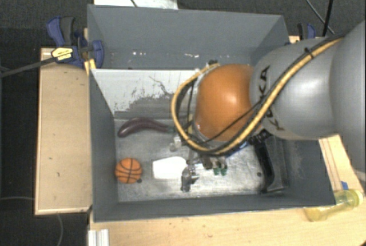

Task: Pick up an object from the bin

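Camera view, lower centre: hangs low in the bin (143,96) with gripper (187,181) just right of 1 white block (167,169), orange basketball (128,171) further left; lifts nothing yet, leaves grasp and raise undone; jaw state impossible to tell.

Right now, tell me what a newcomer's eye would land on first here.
The big grey arm with its orange wrist cover dominates, reaching in from the right, its claw low beside a white block. A small orange basketball lies at the front left of the bin.
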Action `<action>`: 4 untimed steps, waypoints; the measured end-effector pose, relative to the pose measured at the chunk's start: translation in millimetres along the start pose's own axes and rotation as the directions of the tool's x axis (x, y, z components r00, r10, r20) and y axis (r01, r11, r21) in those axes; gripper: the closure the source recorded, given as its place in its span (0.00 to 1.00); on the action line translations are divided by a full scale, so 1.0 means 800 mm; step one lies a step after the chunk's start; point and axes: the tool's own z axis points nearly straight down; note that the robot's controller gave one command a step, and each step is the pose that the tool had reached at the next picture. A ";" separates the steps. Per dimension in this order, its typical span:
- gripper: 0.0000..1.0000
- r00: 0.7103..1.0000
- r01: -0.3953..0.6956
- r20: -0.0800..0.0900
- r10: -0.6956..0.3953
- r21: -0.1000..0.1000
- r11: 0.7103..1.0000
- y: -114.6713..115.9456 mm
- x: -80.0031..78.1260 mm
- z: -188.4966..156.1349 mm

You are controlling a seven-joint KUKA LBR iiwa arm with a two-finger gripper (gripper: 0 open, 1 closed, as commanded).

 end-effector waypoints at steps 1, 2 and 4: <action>0.00 0.993 -0.121 0.006 0.121 -0.002 0.993 0.004 -0.006 -0.011; 0.00 0.994 -0.113 0.007 0.113 -0.002 0.994 0.003 -0.010 0.092; 1.00 0.983 -0.180 0.016 0.181 -0.007 0.984 -0.001 -0.024 0.084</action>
